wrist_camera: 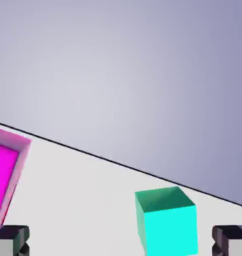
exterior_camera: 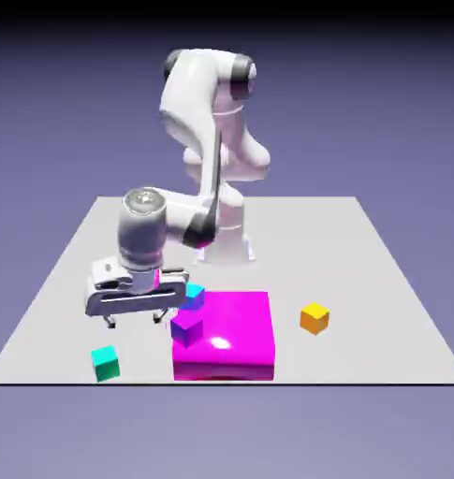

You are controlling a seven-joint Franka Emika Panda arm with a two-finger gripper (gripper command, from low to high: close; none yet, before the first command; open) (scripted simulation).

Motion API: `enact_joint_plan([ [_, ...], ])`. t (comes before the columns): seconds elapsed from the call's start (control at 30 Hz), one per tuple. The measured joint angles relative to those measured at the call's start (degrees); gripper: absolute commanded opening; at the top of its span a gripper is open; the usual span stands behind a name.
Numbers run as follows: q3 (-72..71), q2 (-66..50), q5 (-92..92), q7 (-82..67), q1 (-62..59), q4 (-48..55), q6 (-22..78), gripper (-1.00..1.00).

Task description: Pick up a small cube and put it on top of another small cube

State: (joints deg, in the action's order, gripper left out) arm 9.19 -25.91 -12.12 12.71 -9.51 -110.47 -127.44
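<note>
Teal-green, the small cube (exterior_camera: 105,363) sits on the table (exterior_camera: 361,271) at the exterior view's lower left, ungripped. Approach seems in hand: the claw (exterior_camera: 135,320) hangs wide open, empty; next, likely centre over it and descend.

Here's the glossy magenta block (exterior_camera: 224,335), big and flat-topped! The small purple cube (exterior_camera: 186,328) and small cyan-blue cube (exterior_camera: 193,297) show at its exterior-view left side; 1 small orange cube (exterior_camera: 314,318) sits well right.
</note>
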Motion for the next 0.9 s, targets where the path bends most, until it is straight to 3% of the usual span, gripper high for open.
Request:
enact_joint_plan([
  [0.2,1.88,-11.97,-2.48,-6.08,-2.08,10.32,9.51,0.00],
  [0.33,2.07,-17.12,-2.95,-5.34,-3.43,8.15,2.05,0.00],
  [0.37,2.08,-17.31,-2.97,-5.31,-3.48,8.07,1.78,-1.00],
  [0.53,1.88,-12.16,-2.34,-6.12,-2.13,10.25,9.28,-1.00],
  [0.67,5.28,-10.55,6.46,-2.95,5.99,10.56,1.76,-1.00],
  [0.9,-6.27,-0.24,11.43,10.73,20.53,-0.98,-1.45,-1.00],
])
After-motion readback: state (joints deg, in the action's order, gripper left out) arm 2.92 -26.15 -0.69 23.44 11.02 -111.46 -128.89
